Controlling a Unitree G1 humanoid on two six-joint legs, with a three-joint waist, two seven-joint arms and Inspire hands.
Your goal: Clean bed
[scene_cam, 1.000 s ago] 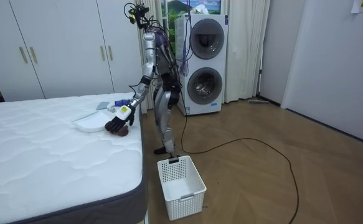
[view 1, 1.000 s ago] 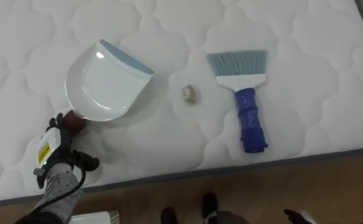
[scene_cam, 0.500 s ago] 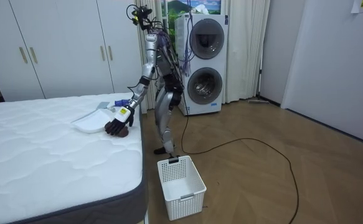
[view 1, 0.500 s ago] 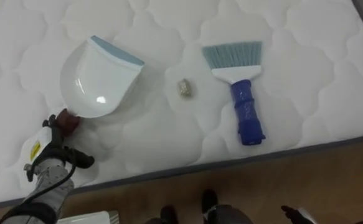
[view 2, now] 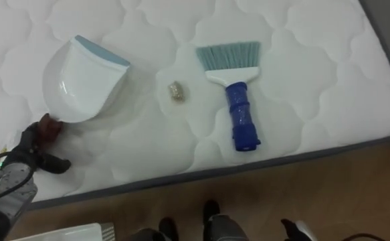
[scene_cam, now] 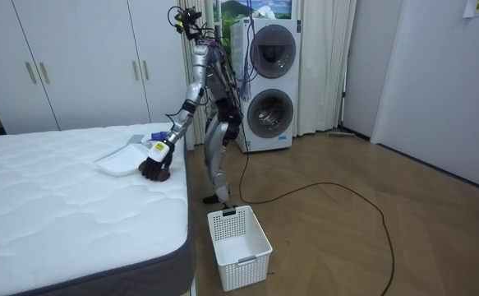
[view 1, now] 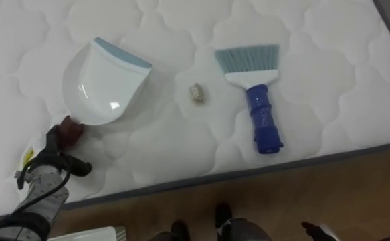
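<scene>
A white dustpan [view 1: 104,84] with a pale blue lip lies on the white quilted mattress [view 1: 181,27], its reddish handle [view 1: 67,128] pointing toward the bed's near edge. My left hand [view 1: 47,157] sits at that handle with its fingers open around it and the thumb sticking out sideways. To the right of the pan's lip lies a small crumpled scrap [view 1: 195,94]. Further right lies a brush [view 1: 258,100] with a blue handle and pale bristles pointing away from me. My right hand [view 1: 315,231] hangs low at the bottom edge, over the floor.
I stand at the bed's side edge [view 1: 248,171] on a wooden floor. A white slatted basket [scene_cam: 239,247] stands on the floor by the bed's corner. Stacked washing machines [scene_cam: 268,82] and white wardrobes [scene_cam: 75,57] line the far wall.
The eye view has shifted a little. My left hand has only just begun to close around the dustpan's handle. Dustpan, scrap and brush lie where they were.
</scene>
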